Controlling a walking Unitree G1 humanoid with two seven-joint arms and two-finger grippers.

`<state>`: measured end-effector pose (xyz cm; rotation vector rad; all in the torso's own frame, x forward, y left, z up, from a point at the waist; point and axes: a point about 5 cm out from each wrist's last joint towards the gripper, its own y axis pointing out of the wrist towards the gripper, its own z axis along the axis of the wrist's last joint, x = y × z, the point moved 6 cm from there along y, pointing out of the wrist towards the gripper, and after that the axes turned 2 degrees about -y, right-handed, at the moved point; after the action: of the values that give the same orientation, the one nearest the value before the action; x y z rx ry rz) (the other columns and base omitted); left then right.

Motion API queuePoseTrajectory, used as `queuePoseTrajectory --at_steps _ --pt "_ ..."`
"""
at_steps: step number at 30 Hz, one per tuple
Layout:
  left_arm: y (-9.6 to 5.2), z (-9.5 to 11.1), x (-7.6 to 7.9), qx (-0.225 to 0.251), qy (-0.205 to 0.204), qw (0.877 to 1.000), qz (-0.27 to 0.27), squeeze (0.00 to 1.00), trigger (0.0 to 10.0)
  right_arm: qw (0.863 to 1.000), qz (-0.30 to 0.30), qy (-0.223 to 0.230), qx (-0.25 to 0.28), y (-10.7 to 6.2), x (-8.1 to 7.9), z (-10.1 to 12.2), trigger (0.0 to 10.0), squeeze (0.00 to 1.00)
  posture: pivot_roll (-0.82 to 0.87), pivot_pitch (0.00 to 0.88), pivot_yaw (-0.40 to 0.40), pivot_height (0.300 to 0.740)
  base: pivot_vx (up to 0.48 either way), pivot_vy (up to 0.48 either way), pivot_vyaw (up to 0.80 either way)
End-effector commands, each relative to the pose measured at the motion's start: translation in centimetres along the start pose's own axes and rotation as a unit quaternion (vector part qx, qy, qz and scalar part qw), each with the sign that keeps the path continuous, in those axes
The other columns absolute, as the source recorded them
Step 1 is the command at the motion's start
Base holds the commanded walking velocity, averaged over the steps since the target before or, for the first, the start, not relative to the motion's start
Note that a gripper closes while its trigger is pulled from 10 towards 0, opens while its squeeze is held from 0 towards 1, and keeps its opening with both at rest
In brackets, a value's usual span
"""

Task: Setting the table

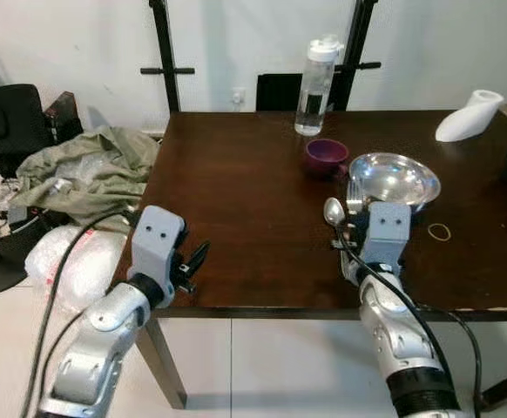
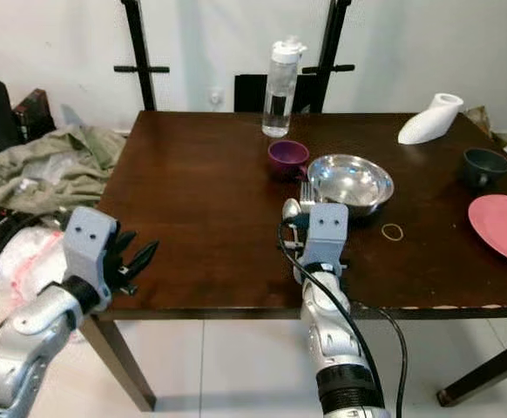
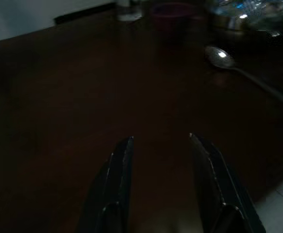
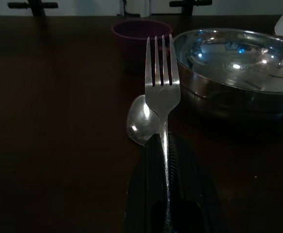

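Observation:
My right gripper [image 4: 165,139] is shut on the handle of a silver fork [image 4: 162,82], held low over the dark wooden table [image 1: 236,200] with its tines pointing at the far side. A spoon [image 4: 140,121] lies on the table just left of the fork. A steel bowl [image 1: 393,180] stands just beyond and to the right, and a purple cup [image 1: 326,157] sits behind the spoon. My left gripper [image 3: 161,138] is open and holds nothing, hovering at the table's front left edge [image 1: 194,258].
A water bottle [image 1: 317,83] stands at the back of the table and a white object [image 1: 469,115] lies at the back right. A pink plate [image 2: 506,228] and a dark bowl [image 2: 484,165] sit at the right. A rubber band [image 1: 439,231] lies near the steel bowl. Clothes [image 1: 88,165] are piled on the floor to the left.

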<state>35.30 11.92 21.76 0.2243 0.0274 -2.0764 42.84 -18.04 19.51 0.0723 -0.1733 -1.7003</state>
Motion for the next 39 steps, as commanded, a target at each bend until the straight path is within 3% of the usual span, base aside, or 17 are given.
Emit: queuePoseTrajectory --at_steps 1,17,26,32,35,39 --pt "-0.5 0.4 0.4 -0.002 -0.011 1.0 -0.02 0.0 10.0 1.0 -0.006 -0.004 0.0 0.1 0.4 -0.3 10.0 0.0 0.11 0.213 0.081 0.74 0.0 0.0 0.0" --pt "-2.0 2.0 2.8 -0.01 -0.047 0.996 -0.074 0.0 10.0 0.999 0.011 -0.038 -0.024 0.2 1.6 -2.5 10.0 0.0 0.13 0.264 0.089 0.74 0.0 0.0 0.0" --pt "-3.0 2.1 3.3 -0.022 -0.053 0.995 -0.077 0.0 10.0 0.998 0.028 -0.044 -0.034 1.2 1.8 -2.3 10.0 0.0 0.16 0.286 0.083 0.74 0.0 0.0 0.0" --pt "-3.4 1.9 3.6 -0.032 -0.06 0.994 -0.081 0.0 10.0 0.998 -0.013 -0.052 -0.031 2.0 4.2 -1.5 10.0 0.0 0.16 0.287 0.092 0.74 0.0 0.0 0.0" --pt "-3.4 1.9 3.7 -0.033 -0.06 0.994 -0.082 0.0 10.0 0.998 -0.017 -0.056 -0.032 2.1 4.4 -1.5 10.0 0.0 0.16 0.288 0.092 0.74 0.0 0.0 0.0" --pt "-3.2 1.9 3.7 -0.036 -0.061 0.994 -0.086 0.0 10.0 0.996 -0.049 -0.063 -0.041 1.9 6.4 -1.9 10.0 0.0 0.15 0.281 0.1 0.74 0.0 0.0 0.0"
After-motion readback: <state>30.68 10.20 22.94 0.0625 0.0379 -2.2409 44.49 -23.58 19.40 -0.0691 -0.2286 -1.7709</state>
